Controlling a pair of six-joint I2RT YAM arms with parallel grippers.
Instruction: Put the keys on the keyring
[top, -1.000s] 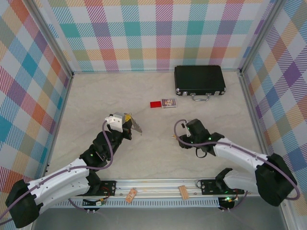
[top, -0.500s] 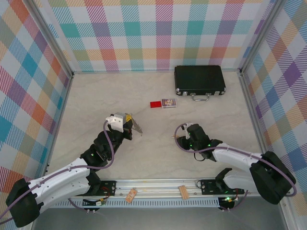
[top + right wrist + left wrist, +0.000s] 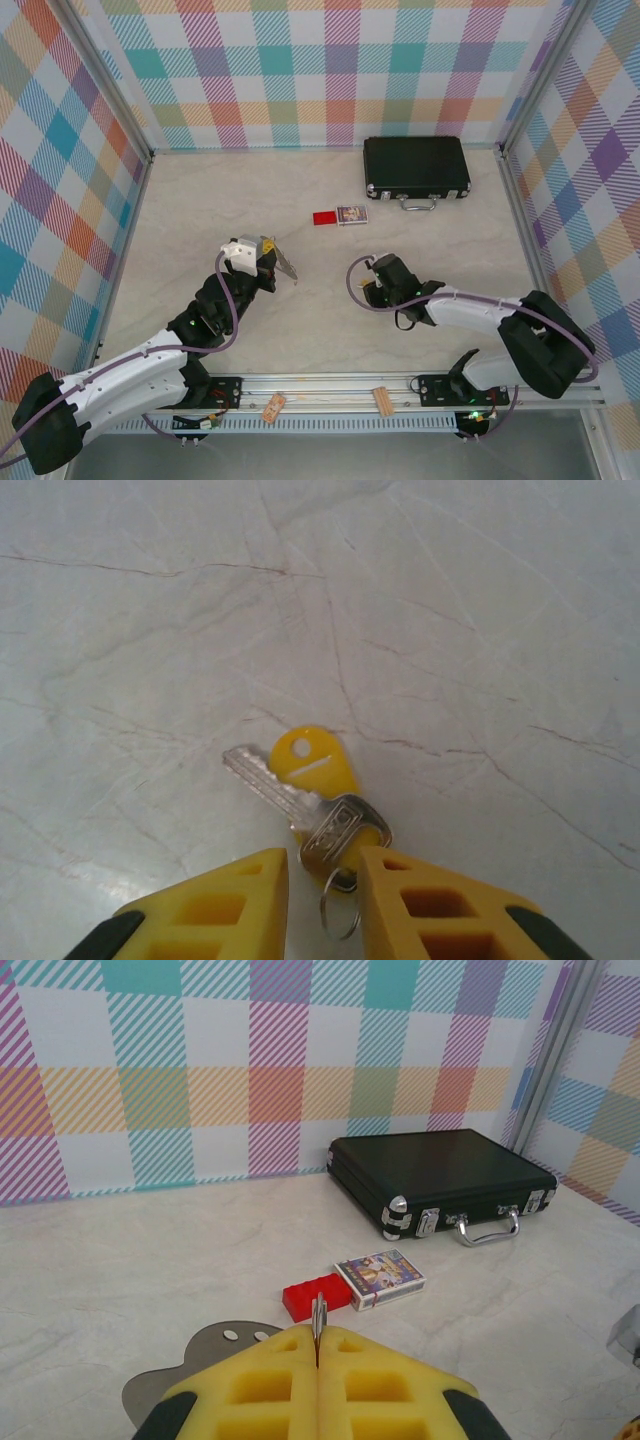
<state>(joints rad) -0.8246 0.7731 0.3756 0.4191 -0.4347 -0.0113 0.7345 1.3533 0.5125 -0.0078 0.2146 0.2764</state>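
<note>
the keys (image 3: 318,805), a tiny bunch with a flat yellow head that has a hole and a slot, a short silver blade and a small wire ring, lie flat on the pale marbled table (image 3: 150,630). in the right wrist view the blade points away and to the left, and the wire ring lies nearest the camera. the right gripper (image 3: 323,865) is down over them with its yellow foam fingers (image 3: 225,900) spread a little. the silver end and the wire ring lie in the gap between the tips; whether either pad touches the metal is hard to tell. in the top view this gripper (image 3: 366,286) sits low at the table, right of centre.

well apart to the left, the keyring (image 3: 284,264), a flat grey metal plate with small holes, is pinched in the left gripper (image 3: 267,252) and juts out to the right. in the left wrist view that gripper (image 3: 318,1338) has its yellow pads (image 3: 270,1380) pressed together, with a thin edge of the keyring (image 3: 318,1312) standing up from the seam.

farther back a small red rectangular block (image 3: 323,217) lies just beside a small printed card box (image 3: 352,214). behind them a black hard case with a silver handle (image 3: 416,166) sits near the plaid back wall (image 3: 320,70).
</note>
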